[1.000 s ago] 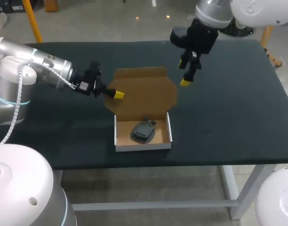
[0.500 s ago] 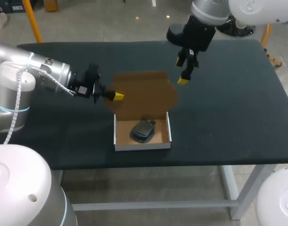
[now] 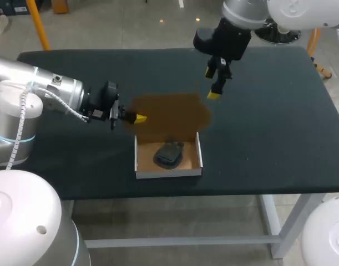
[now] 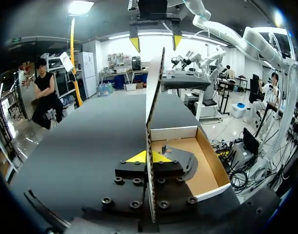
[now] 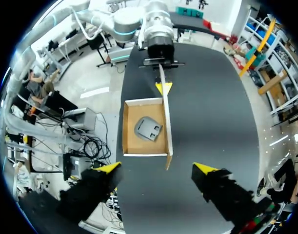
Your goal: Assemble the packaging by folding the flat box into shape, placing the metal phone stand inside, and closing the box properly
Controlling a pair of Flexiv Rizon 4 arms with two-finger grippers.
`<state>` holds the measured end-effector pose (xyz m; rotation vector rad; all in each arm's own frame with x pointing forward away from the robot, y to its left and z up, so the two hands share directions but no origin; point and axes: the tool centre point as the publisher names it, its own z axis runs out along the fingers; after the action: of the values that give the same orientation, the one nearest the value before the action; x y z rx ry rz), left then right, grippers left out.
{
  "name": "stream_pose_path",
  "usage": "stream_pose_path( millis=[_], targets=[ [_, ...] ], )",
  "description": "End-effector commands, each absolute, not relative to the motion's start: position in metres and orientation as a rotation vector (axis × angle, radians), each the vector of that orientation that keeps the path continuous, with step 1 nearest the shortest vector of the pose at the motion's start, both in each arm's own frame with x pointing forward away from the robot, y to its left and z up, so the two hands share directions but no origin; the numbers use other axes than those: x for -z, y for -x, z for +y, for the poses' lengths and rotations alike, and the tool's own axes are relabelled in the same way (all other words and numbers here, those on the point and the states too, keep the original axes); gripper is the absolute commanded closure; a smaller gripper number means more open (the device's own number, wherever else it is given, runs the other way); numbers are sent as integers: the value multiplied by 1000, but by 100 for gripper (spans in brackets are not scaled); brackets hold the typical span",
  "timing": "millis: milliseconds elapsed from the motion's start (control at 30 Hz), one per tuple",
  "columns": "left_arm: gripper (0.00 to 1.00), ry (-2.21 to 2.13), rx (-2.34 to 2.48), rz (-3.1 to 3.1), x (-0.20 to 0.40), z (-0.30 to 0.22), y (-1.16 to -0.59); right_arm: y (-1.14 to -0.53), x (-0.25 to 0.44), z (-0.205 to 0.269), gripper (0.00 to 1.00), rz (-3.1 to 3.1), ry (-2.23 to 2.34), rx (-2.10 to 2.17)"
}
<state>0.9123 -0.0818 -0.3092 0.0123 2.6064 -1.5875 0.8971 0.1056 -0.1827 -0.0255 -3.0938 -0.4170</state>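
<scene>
A white-walled cardboard box tray stands near the table's front edge, with the dark metal phone stand lying in it. Its brown lid rises from the tray's far wall. My left gripper is shut on the lid's left edge. The left wrist view shows the lid edge-on and upright between the yellow tips of that gripper, with the stand beside it. My right gripper hangs open above the lid's far right corner. In the right wrist view, that gripper frames the tray, stand and lid below.
The dark table stretches wide to the right of the box and to the left in front of my left arm. The box sits a short way from the front edge.
The lid has swung up from lying back towards upright, carried by my left gripper. My right gripper has drifted slightly left and farther back, staying open.
</scene>
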Motion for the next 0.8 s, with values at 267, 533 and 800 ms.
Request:
stream_pose_path(
  millis=[267,533,800],
  targets=[
    [100,-26,1583,2582,314,-82,-913,-894,180,109,0,-3090,19,403],
    [100,-50,1578,2575,314,-80,-912,-895,177,116,0,-3092,9,400],
    [100,-50,1578,2575,314,-80,-912,-911,171,137,0,-3068,-17,359]
  ],
)
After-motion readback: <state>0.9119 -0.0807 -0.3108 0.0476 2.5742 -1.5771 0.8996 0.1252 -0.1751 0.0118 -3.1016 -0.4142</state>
